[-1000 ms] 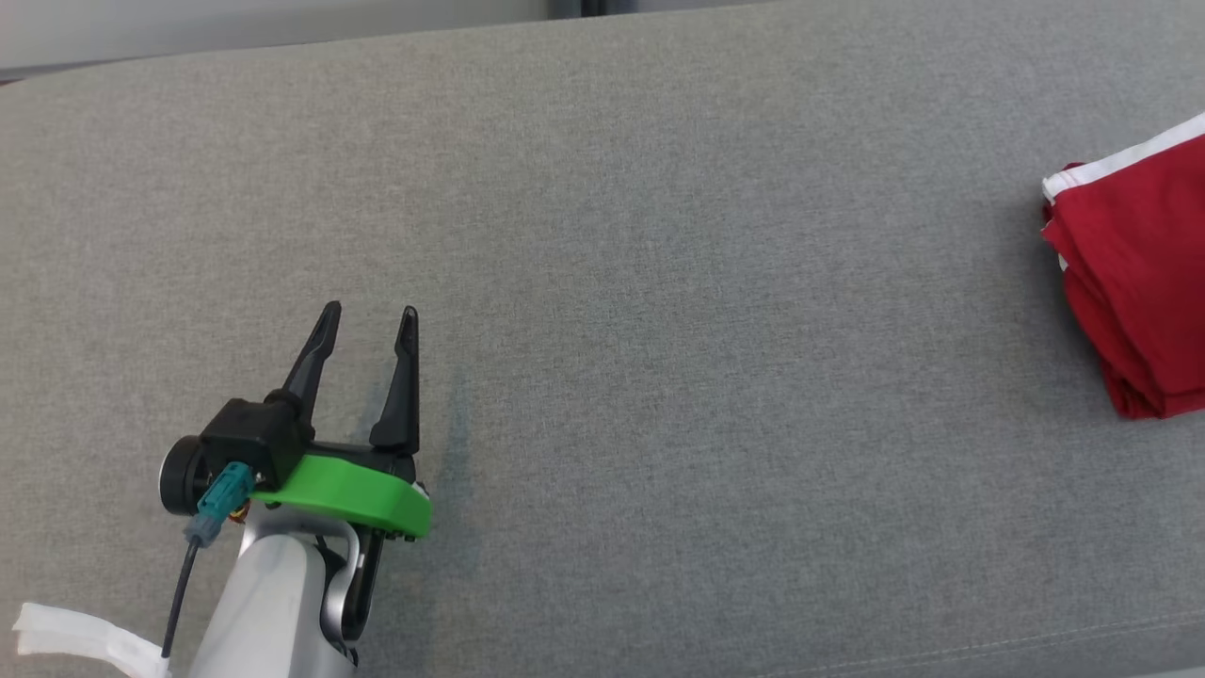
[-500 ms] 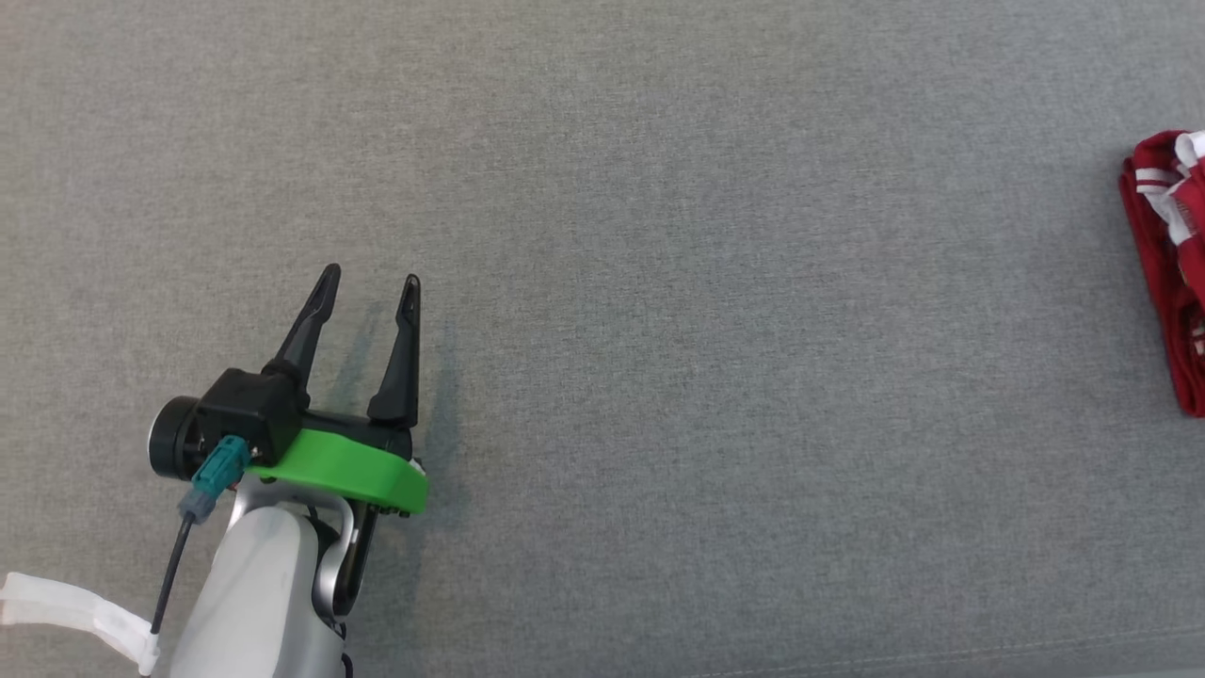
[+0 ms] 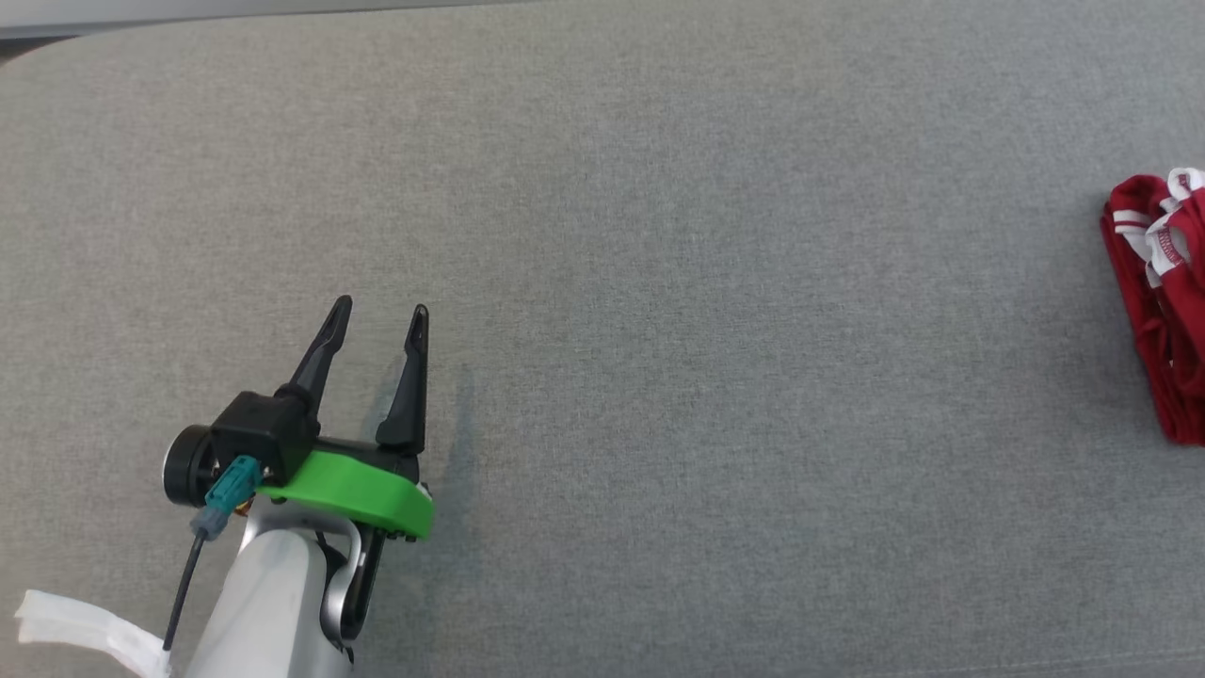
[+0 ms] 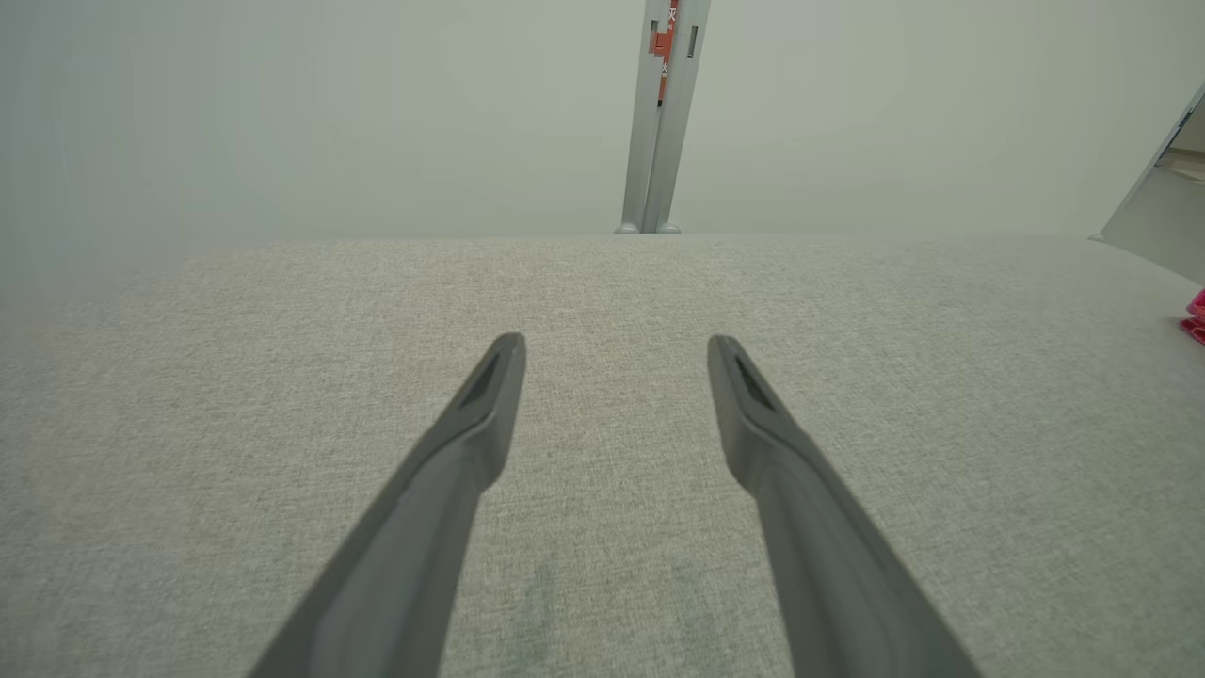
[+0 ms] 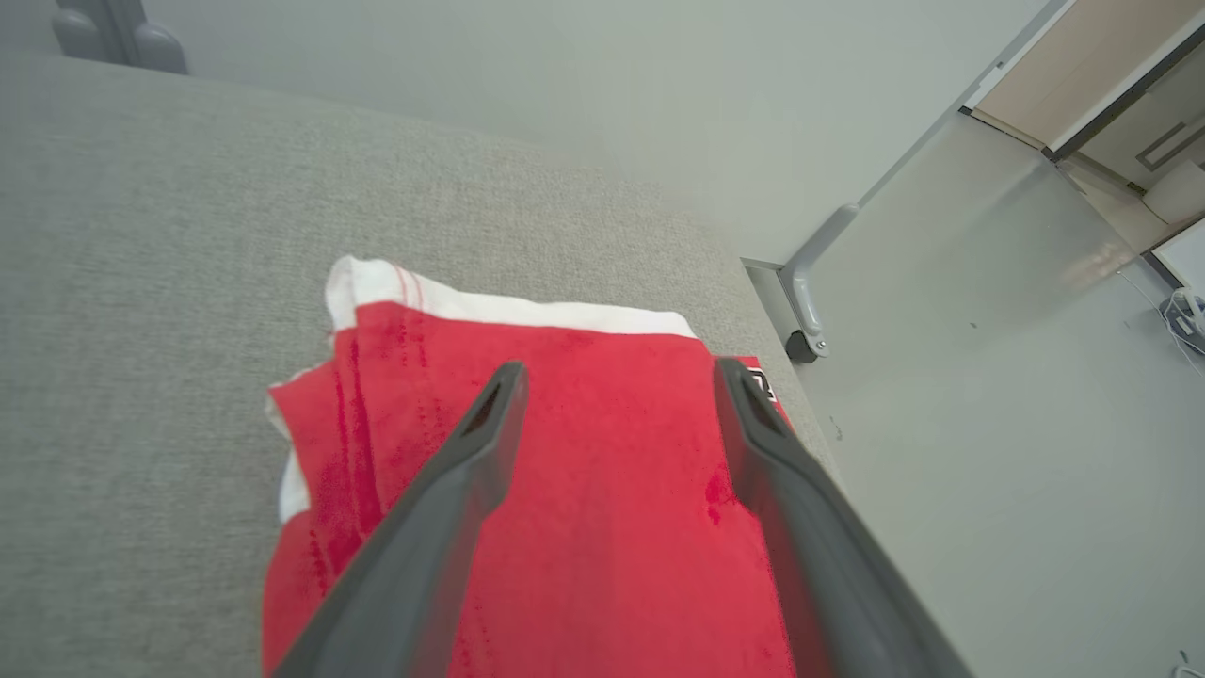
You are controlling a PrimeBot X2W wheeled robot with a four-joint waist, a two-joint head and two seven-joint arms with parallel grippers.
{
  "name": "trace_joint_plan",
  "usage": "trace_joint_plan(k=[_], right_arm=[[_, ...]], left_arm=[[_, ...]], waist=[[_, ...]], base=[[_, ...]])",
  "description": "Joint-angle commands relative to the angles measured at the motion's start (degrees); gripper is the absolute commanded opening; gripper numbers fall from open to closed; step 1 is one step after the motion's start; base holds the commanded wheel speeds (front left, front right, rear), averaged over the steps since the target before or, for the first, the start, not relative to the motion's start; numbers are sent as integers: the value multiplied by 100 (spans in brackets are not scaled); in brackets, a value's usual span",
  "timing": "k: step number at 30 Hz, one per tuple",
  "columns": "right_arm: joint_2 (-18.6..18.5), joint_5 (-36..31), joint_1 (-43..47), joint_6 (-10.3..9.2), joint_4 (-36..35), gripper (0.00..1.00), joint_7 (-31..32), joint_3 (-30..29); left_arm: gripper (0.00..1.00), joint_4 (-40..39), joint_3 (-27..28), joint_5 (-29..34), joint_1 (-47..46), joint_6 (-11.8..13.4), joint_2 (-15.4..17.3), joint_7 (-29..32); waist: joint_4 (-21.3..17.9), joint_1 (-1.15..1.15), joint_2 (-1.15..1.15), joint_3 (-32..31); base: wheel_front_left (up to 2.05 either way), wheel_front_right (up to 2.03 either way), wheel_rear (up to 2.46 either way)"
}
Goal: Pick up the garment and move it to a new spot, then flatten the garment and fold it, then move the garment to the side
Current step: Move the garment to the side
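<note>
The garment (image 3: pixel 1158 301) is red with white trim, folded, and lies at the far right edge of the grey surface in the head view. My left gripper (image 3: pixel 384 313) hovers open over the lower left of the surface, far from the garment, with nothing between its fingers (image 4: pixel 490 386). The right wrist view looks down on the folded garment (image 5: pixel 584 508) near the surface's corner. My right gripper (image 5: pixel 617 372) is open above it, both fingers spread over the red cloth and gripping nothing.
The grey fabric surface (image 3: pixel 659 330) spans the head view; its back edge shows at the top left. In the right wrist view the surface's corner ends just beyond the garment, with pale floor (image 5: pixel 988 424) and a metal frame foot (image 5: pixel 810 311) beyond.
My right gripper has opened and let go of the garment. The red bundle now lies still at the right edge. The head camera shifted between frames; my left arm stayed put.
</note>
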Motion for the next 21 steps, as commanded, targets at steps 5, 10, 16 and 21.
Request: trace_joint_plan(k=[5,10,16,21], right_arm=[[691,230,631,-12,-888,100,-597,243],[1281,367,1418,-12,-1800,100,-854,290],[1777,491,2136,-12,-2295,100,-820,687],[2078,574,2433,-12,-2377,100,-830,861]], left_arm=[[100,71,173,-52,302,17,-86,2],[100,105,356,-86,567,61,-159,2],[100,151,596,-44,848,179,-218,2],[100,219,788,-69,1045,201,-243,2]], waist=[[165,0,0,-726],[295,0,0,-1193],[360,0,0,-1611],[371,0,0,-1812]], base=[[0,0,0],[0,0,0],[0,0,0],[0,0,0]])
